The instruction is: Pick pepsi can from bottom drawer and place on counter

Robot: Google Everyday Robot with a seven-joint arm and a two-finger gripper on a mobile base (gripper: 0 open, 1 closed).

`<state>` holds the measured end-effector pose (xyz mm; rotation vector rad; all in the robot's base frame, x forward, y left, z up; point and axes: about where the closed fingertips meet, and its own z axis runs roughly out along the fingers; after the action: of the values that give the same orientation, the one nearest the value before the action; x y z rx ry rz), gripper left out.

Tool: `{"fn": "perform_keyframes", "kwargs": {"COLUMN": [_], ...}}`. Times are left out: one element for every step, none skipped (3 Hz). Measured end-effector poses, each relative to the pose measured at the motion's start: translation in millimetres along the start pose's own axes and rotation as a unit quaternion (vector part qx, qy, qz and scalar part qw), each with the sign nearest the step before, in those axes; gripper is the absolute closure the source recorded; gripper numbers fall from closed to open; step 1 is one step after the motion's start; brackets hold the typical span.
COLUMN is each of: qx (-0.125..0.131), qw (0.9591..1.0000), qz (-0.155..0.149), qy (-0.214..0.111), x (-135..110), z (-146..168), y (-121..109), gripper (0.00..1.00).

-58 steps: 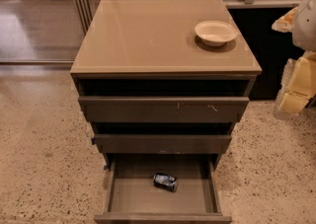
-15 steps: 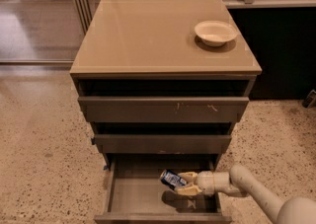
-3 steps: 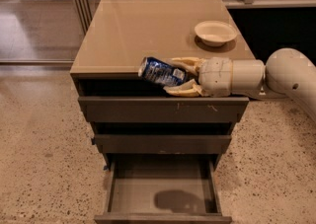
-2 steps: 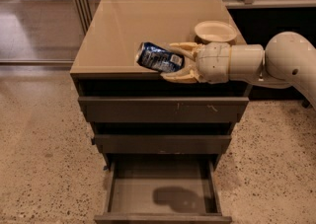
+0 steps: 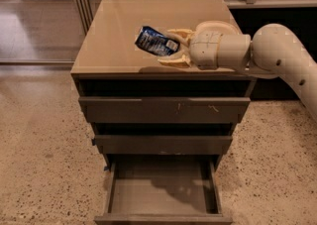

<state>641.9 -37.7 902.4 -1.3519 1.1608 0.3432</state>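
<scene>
One arm [image 5: 280,45] reaches level from rt, jaws clamped on tilted pepsi can [image 5: 156,40] over counter [image 5: 114,30] front.

view: single | high, front, facing cabinet [image 5: 163,111] | gripper [image 5: 166,47] over counter [image 5: 113,30]

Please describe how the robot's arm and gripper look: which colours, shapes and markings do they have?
The gripper, above the front of the counter and shut on the pepsi can, has two pale yellowish, curved fingers on a thick cream cylinder. The arm is a smooth, rounded cream tube with small dark dots. No cables show.
</scene>
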Motion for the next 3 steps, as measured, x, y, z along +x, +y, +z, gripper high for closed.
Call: {"fn": "perform_keyframes", "kwargs": {"qx": [0.010, 0.018, 0.017], "qw": [0.9994, 0.9979, 0.9978], "qz": [0.031, 0.058, 0.059], "qy": [0.010, 0.022, 0.023], "x": [30.7, 57.5, 58.1], "z": [22.6, 40.7, 42.3], "y": [-15.6, -27.1, -27.3], "gripper": [1.00, 1.00, 0.81]}}
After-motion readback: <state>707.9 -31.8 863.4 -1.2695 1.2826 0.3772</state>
